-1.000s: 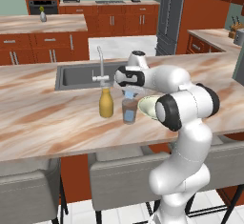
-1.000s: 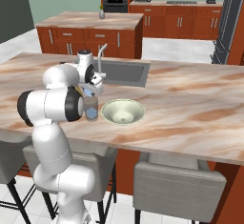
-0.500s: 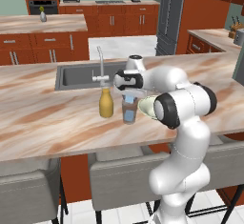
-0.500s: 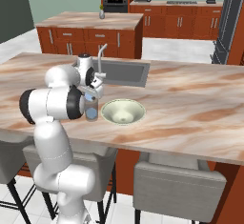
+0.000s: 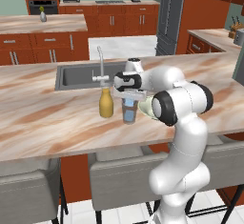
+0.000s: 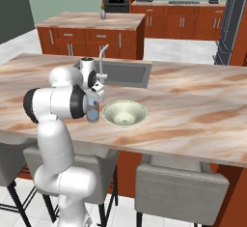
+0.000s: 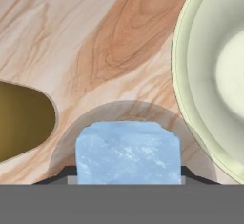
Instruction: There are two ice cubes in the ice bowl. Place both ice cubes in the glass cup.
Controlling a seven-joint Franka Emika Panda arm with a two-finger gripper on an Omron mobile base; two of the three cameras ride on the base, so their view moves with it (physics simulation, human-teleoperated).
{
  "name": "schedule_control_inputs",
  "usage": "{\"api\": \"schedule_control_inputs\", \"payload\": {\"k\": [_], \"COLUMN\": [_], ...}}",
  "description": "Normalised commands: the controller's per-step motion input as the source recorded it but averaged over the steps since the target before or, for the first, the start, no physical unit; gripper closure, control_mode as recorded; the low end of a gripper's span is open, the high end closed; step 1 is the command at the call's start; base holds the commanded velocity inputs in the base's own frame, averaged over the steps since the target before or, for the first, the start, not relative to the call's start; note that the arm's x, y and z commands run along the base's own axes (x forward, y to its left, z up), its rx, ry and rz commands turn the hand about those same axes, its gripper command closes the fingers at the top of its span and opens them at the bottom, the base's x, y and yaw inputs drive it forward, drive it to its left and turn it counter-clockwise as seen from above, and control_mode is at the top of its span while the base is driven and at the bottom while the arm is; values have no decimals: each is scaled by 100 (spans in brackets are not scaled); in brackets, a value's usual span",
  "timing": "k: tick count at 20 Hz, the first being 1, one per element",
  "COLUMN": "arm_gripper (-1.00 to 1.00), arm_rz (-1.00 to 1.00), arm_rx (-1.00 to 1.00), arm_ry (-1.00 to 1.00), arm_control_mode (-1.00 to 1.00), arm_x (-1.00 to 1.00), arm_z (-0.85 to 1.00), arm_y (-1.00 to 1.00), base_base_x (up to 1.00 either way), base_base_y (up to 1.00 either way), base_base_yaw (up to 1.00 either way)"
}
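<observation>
While the gripper (image 7: pixel 127 182) at bottom centre clamps an ice cube (image 7: pixel 127 152) over the glass cup (image 7: pixel 126 118), the yellow bottle (image 7: pixel 24 120) crowds left and the ice bowl (image 7: pixel 212 75) right.

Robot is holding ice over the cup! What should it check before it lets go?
1. Ice cube sits between the finger tips: ok.
2. Gripper is right above the cup: ok; in the hand view the cup's rim rings the cube.
3. Cup stands upright on the counter: ok.
4. Bottle is beside the cup, out of the drop path: ok.
5. Bowl has no ice left: ok, it looks empty.
6. First cube already in the cup: ok.
</observation>
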Motion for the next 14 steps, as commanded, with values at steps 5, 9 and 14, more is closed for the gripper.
{"api": "schedule_control_inputs", "payload": {"k": [5,9,14], "arm_gripper": [-100,-100,-100], "arm_rz": [0,0,0], "arm_rx": [0,0,0], "arm_ry": [0,3,1], "arm_control_mode": [-100,-100,-100], "arm_x": [9,0,0], "arm_z": [4,28,52], "arm_y": [2,7,3], "base_base_x": [0,0,0], "base_base_y": [0,0,0], "base_base_yaw": [0,0,0]}}
